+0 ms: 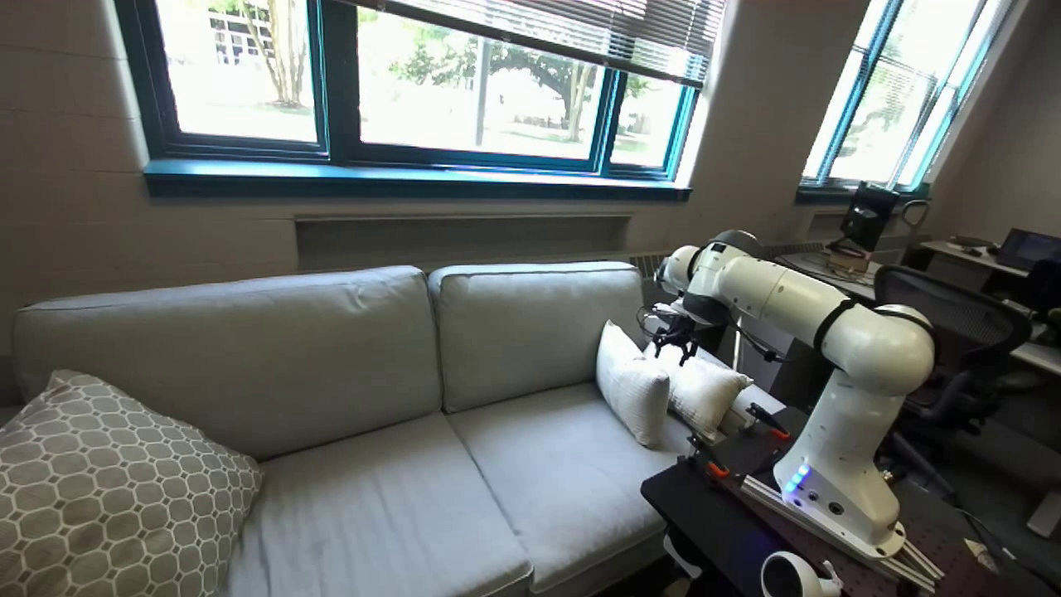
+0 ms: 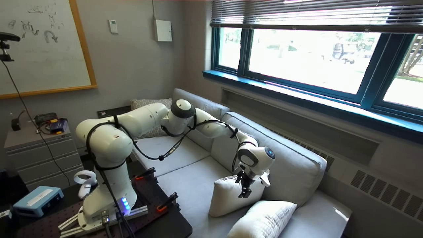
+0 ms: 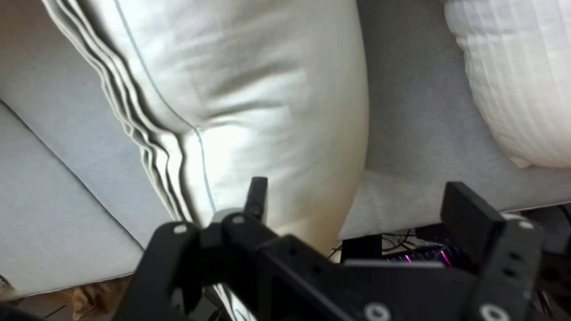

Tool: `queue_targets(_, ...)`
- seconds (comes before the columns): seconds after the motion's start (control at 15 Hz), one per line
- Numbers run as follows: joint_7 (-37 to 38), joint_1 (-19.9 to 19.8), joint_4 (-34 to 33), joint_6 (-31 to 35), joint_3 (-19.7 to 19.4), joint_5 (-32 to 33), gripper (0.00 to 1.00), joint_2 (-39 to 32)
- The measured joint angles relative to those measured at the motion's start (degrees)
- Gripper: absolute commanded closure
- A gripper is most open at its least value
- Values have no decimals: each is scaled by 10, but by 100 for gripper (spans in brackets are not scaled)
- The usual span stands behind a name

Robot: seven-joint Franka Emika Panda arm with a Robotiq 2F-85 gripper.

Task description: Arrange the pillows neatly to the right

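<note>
The fingers [image 3: 257, 194] stand wide with nothing gripped, one tip overlapping the inner pillow [image 3: 285, 116] in the wrist view, though whether it touches I cannot tell; a strip of seat [image 3: 410, 98] parts that pillow from the outer pillow [image 3: 526, 84]. Both pillows sit at the right-hand end of the sofa [image 1: 530, 340] in an exterior view, so the gathering looks done, and what seems left is squaring them up, since each leans at its own angle. The arm [image 1: 792, 294] stretches out above them, bent midway, the gripper [image 1: 673, 355] angled down from its end
</note>
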State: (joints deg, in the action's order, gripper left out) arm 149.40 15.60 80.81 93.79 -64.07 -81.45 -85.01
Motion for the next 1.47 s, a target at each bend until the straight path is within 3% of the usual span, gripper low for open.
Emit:
queue_targets(0.47, 0, 59, 20, 2, -57, -76, 0, 37)
queue_targets(0.8, 0, 76, 51, 70, 8, -83, 0, 62)
queue_targets(0.93, 0, 70, 60, 142, 64, -55, 0, 73)
queue_targets(1.07, 0, 76, 70, 159, 80, -77, 0, 60)
queue_targets(1.2, 0, 63, 74, 220, 124, -47, 0, 68)
queue_targets(1.4, 0, 65, 86, 229, 126, -72, 0, 55)
queue_targets(1.47, 0, 60, 90, 254, 138, -53, 0, 59)
